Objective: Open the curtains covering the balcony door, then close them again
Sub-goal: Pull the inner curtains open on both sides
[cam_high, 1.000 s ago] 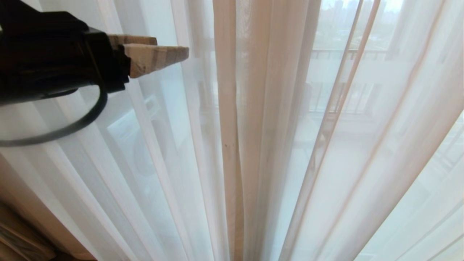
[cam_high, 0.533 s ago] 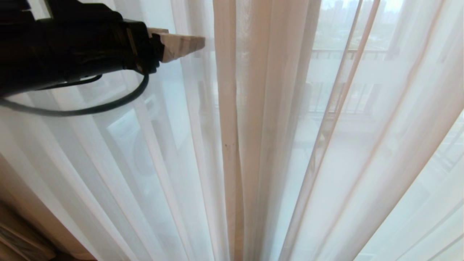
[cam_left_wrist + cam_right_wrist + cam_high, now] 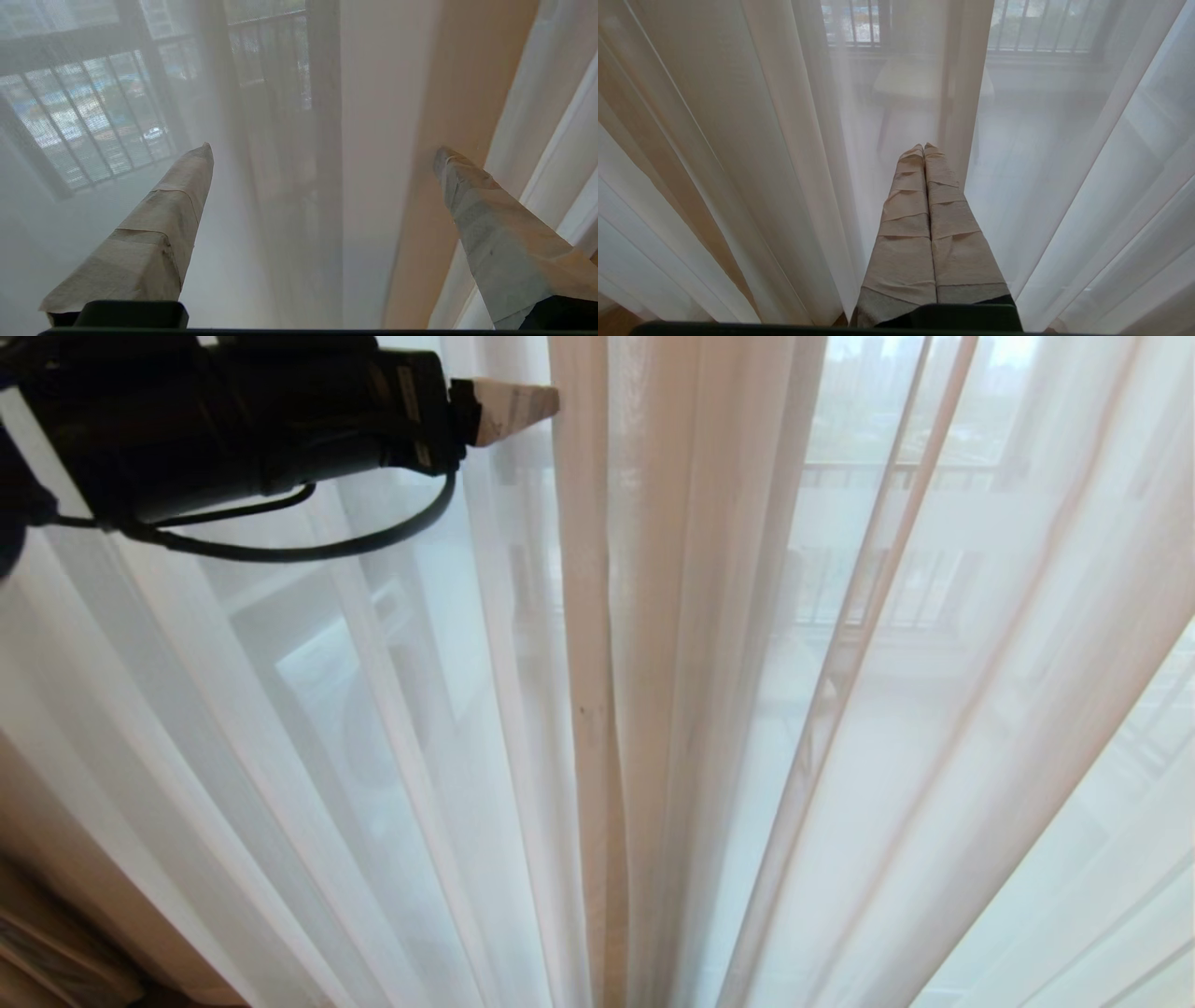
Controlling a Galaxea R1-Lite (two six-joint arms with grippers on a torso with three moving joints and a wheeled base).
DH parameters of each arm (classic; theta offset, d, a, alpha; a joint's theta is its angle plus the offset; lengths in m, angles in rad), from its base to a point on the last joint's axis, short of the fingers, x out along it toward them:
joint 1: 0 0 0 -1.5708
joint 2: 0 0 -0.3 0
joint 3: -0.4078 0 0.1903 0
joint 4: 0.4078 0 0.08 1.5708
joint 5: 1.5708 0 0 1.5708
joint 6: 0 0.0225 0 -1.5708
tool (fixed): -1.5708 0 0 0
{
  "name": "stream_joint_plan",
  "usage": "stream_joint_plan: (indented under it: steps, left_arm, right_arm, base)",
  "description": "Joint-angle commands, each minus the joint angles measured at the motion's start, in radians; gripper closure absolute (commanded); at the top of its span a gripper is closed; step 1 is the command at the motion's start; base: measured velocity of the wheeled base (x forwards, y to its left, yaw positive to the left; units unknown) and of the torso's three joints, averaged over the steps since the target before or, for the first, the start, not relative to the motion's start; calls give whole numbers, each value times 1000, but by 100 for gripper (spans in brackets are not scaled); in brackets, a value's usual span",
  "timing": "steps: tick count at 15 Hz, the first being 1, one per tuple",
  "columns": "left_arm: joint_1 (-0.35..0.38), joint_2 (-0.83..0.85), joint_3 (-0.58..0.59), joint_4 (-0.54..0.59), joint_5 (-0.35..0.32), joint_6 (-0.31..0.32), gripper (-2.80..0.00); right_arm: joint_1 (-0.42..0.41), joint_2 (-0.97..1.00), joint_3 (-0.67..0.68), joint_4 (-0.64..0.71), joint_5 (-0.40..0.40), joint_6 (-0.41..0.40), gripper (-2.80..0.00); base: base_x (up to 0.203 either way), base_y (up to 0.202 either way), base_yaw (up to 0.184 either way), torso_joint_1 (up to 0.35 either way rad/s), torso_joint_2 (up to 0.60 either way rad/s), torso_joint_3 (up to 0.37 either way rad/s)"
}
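Black left arm (image 3: pixel 233 420), looping black cable (image 3: pixel 308 551), tan tape-wrapped fingers (image 3: pixel 159 233).

You have two tools: left tool (image 3: pixel 523 409), right tool (image 3: pixel 924 148). Two sheer panels (image 3: pixel 934 756) meet at one beige seam (image 3: pixel 588 663); one railing (image 3: pixel 896 476) beyond.

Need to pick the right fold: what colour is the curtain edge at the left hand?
Beige-tan curtain edge, between sheer white panels; head view shows it best.

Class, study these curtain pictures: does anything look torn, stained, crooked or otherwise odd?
One small thing: a tiny dark speck on the beige fold at the middle of the sheer curtains, which otherwise hang whole, in even folds. The left gripper, open, sits at that fold's edge; the right gripper is shut, holding nothing.
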State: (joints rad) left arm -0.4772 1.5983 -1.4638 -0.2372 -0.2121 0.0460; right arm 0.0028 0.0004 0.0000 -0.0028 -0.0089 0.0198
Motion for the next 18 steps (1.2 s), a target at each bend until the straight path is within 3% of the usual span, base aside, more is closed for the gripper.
stream_joint_plan:
  steps: [1,7,18]
  left_arm:
    - [-3,53,-47,-3,10,0,-280]
    - [-10,129,-175,-4,17,0,-280]
    - [-57,182,-230,-16,16,0,-280]
  right_arm:
    - [0,0,0,0,0,0,0]
    - [0,0,0,0,0,0,0]
    - [0,0,0,0,0,0,0]
  base:
    - [0,0,0,0,0,0]
    - [0,0,0,0,0,0]
    - [0,0,0,0,0,0]
